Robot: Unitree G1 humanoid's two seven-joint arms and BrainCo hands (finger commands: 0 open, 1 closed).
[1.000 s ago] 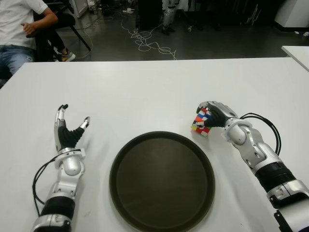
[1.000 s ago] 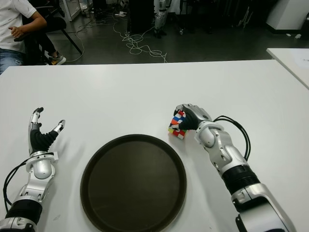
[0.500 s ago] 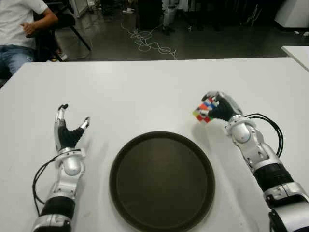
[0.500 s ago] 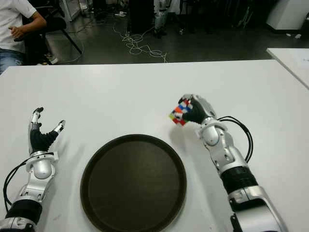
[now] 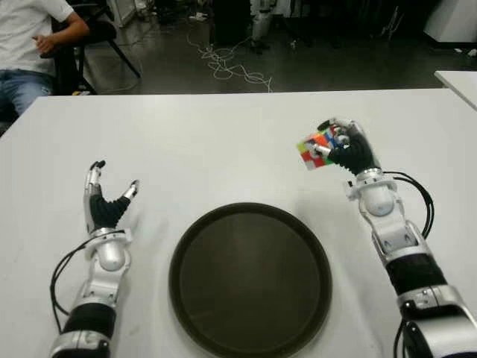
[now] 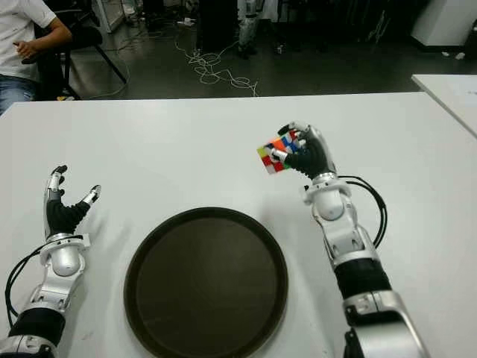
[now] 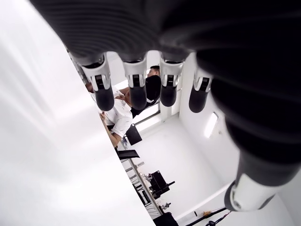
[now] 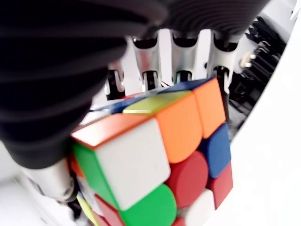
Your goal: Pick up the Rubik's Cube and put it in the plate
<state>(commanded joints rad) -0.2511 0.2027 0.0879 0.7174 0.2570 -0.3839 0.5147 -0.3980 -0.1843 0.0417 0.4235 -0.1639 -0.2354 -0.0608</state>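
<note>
The multicoloured plastic Rubik's Cube (image 5: 316, 148) sits clasped in the right hand (image 5: 349, 149), right of centre in the head view, lifted above the white table (image 5: 223, 142) beyond the round dark-brown plate (image 5: 250, 277). It looks light, rigid and smooth-faced, best pinched on opposite faces. The left hand (image 5: 104, 203), lower left, holds nothing, fingers spread.

Rubik's Cube (image 5: 316, 148): right-side faces hidden behind the curled fingers (image 5: 337, 139) of the right hand (image 5: 349, 151); in the right wrist view the cube's lower part is cut by the frame edge.
Right forearm runs off the near edge in both eye views.
Plate (image 5: 195, 298): near rim touches the frame's bottom edge, cut-off uncertain.
Person (image 5: 30, 45) at far left: cropped by the top and left edges.
Second surface (image 5: 460, 80) at far right: only a corner shows.
</note>
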